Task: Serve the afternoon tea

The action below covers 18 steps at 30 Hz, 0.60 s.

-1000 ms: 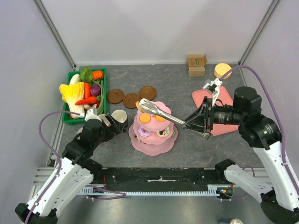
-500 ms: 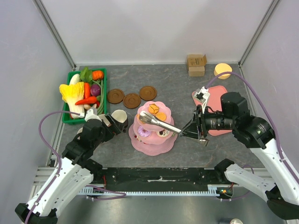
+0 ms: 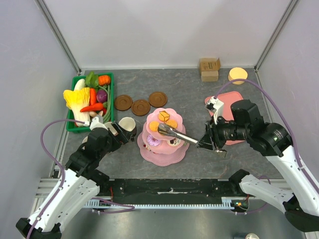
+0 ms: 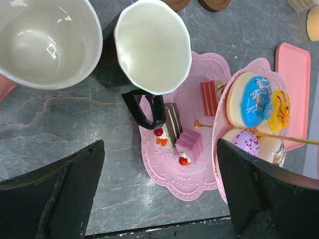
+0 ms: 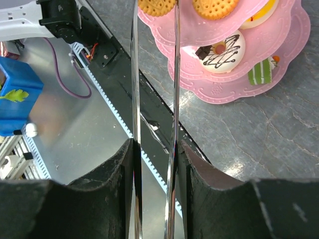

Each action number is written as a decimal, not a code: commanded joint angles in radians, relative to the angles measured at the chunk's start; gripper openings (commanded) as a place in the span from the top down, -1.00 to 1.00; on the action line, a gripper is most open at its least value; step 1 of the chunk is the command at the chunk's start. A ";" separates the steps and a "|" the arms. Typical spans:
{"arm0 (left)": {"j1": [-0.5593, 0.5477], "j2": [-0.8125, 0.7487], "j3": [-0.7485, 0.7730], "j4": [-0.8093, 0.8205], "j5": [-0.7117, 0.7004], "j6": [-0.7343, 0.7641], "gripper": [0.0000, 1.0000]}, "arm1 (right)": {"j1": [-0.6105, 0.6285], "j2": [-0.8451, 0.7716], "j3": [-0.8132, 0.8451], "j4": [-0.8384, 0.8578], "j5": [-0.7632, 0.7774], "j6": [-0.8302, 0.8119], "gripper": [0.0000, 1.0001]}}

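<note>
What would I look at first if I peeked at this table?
The pink tiered stand in the middle of the table, loaded with toy snacks, catches the eye first. Shiny metal tongs, gripped by the right pincer, reach over its top tier. At the far left sits a green crate full of bright toy vegetables.

Slim silver metal tongs (image 5: 135, 89) are clamped by the black right gripper (image 5: 154, 159), their arms aligned beside orange round biscuits (image 5: 215, 7) on a pink tiered plastic stand (image 5: 284, 40).
</note>
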 commanded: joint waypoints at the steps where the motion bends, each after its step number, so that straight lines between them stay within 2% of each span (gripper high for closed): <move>1: 0.003 -0.004 -0.002 -0.005 -0.023 -0.026 -0.99 | 0.007 0.000 0.071 -0.029 0.033 -0.044 0.28; 7: 0.003 -0.006 0.000 -0.006 -0.020 -0.023 -0.99 | 0.006 0.019 0.091 -0.054 0.070 -0.055 0.22; 12: 0.003 -0.015 -0.002 -0.013 -0.031 -0.027 -0.99 | 0.006 0.023 0.105 -0.071 0.102 -0.057 0.09; 18: 0.003 -0.012 -0.002 -0.013 -0.031 -0.030 -0.99 | 0.008 0.020 0.117 -0.068 0.077 -0.060 0.00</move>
